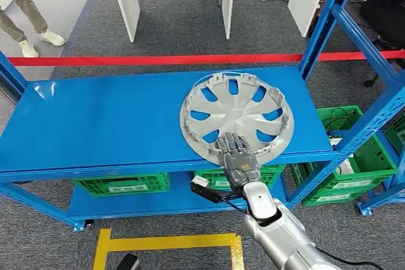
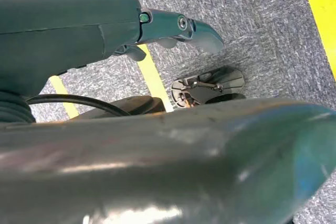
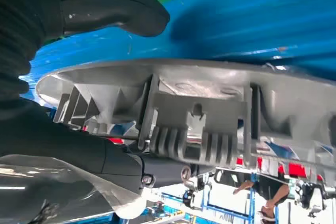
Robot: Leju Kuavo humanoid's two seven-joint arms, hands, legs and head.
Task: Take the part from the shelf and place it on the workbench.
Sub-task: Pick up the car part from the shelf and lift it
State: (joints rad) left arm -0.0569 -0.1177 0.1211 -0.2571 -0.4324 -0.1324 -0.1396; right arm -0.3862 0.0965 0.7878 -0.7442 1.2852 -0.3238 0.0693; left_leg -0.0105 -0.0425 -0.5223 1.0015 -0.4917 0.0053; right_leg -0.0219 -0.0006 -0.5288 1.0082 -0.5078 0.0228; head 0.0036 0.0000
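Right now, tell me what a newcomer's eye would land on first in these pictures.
First, the silver wheel cover lying on the right end of the bright blue shelf. Next, the right hand at the cover's near rim, thumb on one side and fingers on the other in the right wrist view. Green crates sit low, beneath and beside the shelf.

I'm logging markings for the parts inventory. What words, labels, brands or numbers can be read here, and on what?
No text can be read.
White labels on the green crates: too small to read.
Orange marking on the back of the right hand: blurred.
The wheel cover shows no readable brand or number.
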